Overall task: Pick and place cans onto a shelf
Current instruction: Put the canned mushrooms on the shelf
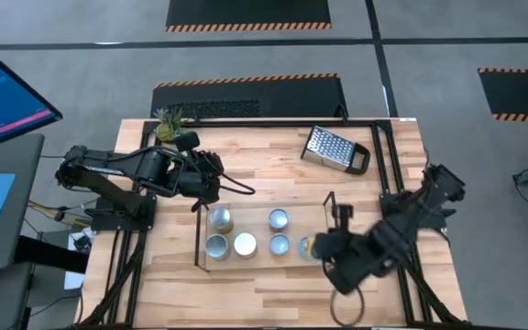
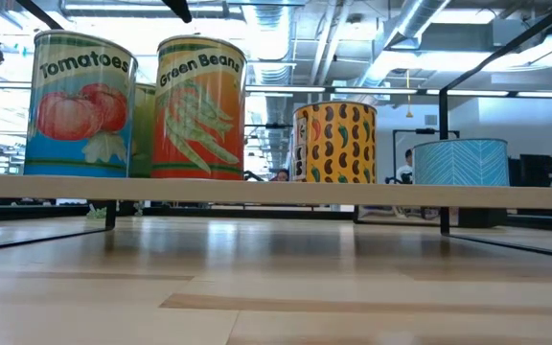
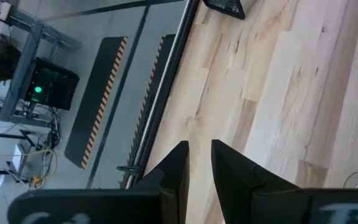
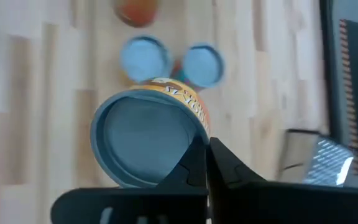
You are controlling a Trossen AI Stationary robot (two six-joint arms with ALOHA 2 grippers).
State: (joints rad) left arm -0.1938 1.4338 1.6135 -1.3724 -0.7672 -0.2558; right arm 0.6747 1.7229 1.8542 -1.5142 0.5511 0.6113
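My right gripper [image 1: 322, 247] sits at the right end of the shelf [image 1: 250, 223], well above the table's front half. In its wrist view my two fingers [image 4: 194, 163] lie pressed together with only a hairline between them, and I hold a can by its thin rim. The can, with an orange label [image 4: 148, 138], hangs from their tips, tilted toward the camera. From above, that can [image 1: 309, 246] is the one nearest this gripper. Six more cans stand upright on the shelf's wooden base in two rows: a green-yellow topped one [image 1: 220, 219] and a silvery one [image 1: 278, 218] behind, and a silvery one [image 1: 216, 246], a white-topped one [image 1: 245, 244] and two more silvery ones [image 1: 280, 245] in front. At table height, the Tomatoes can [image 2: 80, 105], the Green Beans can [image 2: 199, 107], a yellow can printed with beans [image 2: 333, 142] and a short blue patterned can [image 2: 460, 161] stand along the board. My left gripper [image 1: 236, 187] hovers just behind the shelf's left end, its fingers [image 3: 178, 163] parted a narrow way around nothing, with bare wood below. The metal grater [image 1: 335, 149] lies near the back edge, well apart from the shelf.
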